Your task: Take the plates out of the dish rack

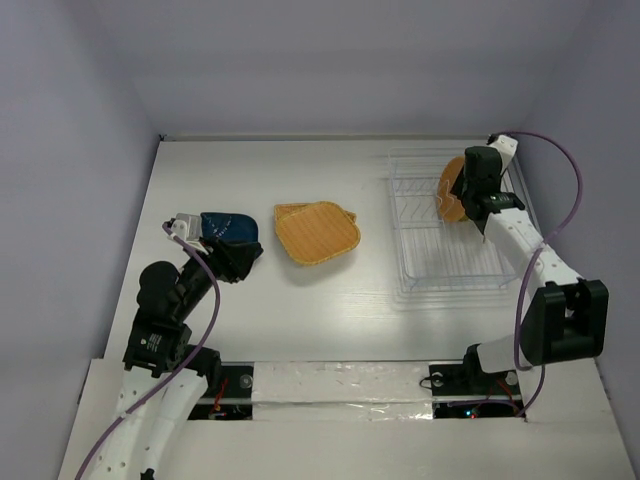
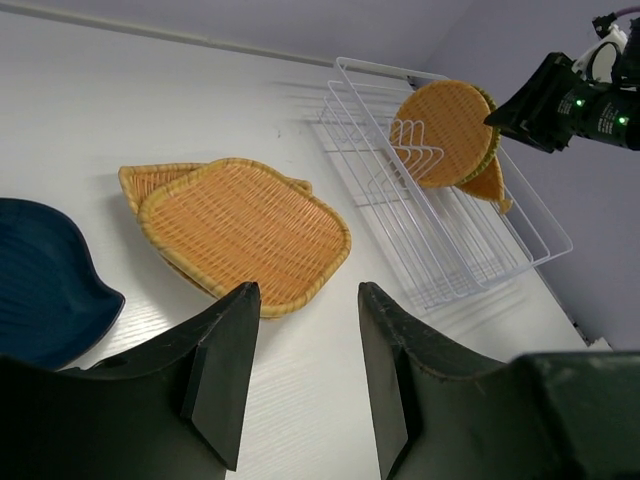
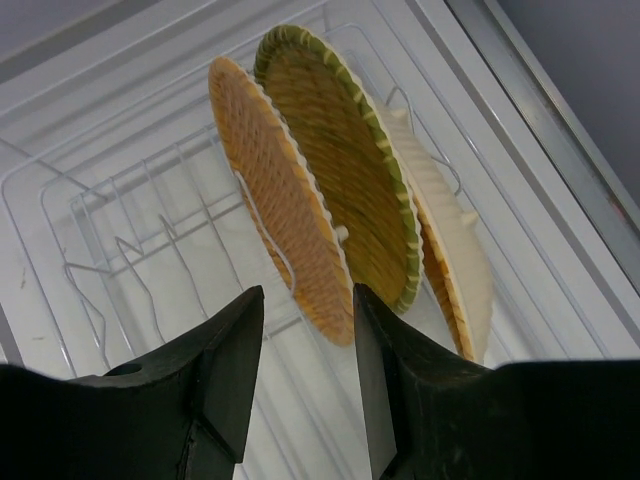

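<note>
The dish rack [image 1: 450, 270] stands on the right part of the bench [image 1: 330, 320], and its long side runs from the near edge toward the back wall. At its far end we count three plates standing on edge, one behind the other and leaning a little. The front plate [image 3: 275, 200] is orange-tan. Behind it is the green-rimmed plate [image 3: 345, 150], and last comes the pale-backed plate [image 3: 455, 270], which shows us a ribbed cream underside. In the right wrist view their woven faces are turned to the left.

The right pincer [image 3: 308, 365] hangs over these plates with a wide gap between its fingers. The lower edge of the front plate appears in this gap. We cannot tell if a finger touches it, and nothing is clamped.

Two more plates lie flat in the middle of the bench, woven side up. The squarish plate [image 2: 245, 235] is on top, and the lower plate [image 2: 150, 180] shows only a corner from under it.

One dark blue object [image 1: 228, 228] lies to the left of this pile, apart from it. The left pincer [image 2: 305, 370] is beside this object, wide open, with nothing between its fingers, and it looks toward the pile.
</note>
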### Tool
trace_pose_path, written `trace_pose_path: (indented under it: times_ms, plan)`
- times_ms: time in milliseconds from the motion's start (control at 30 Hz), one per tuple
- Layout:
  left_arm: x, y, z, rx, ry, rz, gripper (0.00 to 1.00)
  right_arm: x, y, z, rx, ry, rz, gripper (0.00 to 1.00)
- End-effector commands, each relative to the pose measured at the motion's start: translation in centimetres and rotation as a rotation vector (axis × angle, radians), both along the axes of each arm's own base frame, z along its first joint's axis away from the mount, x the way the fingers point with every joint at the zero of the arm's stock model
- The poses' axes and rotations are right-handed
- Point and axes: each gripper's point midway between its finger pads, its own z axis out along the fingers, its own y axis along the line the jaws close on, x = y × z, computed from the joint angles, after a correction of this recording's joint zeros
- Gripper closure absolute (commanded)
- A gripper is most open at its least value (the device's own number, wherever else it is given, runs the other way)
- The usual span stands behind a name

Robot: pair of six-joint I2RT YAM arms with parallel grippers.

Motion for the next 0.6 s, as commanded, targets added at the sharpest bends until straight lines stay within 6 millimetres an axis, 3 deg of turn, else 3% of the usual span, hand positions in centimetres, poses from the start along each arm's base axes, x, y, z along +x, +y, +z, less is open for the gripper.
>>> trace_pose_path:
  times_ms: [0, 267, 400, 567]
  plan:
    - [-0.3, -0.2, 1.8, -0.014, -0.068, -0.010, 0.59, 1.7, -0.8, 1.7, -0.017, -0.034, -0.015, 0.54]
    - [-0.2, -0.2, 1.7, -0.013, -0.064, -0.013, 0.58, 2.7, -2.7, 0.4, -0.068, 0.014, -0.089, 0.56]
    - [-0.2, -0.2, 1.7, -0.013, -0.064, -0.010, 0.58, 3.6, -2.6, 0.0, -0.075, 0.024, -0.083, 0.57]
    - [-0.1, -0.2, 1.6, -0.012, -0.061, -0.010, 0.58, 3.7, -3.1, -1.0, -0.100, 0.051, -0.103, 0.72]
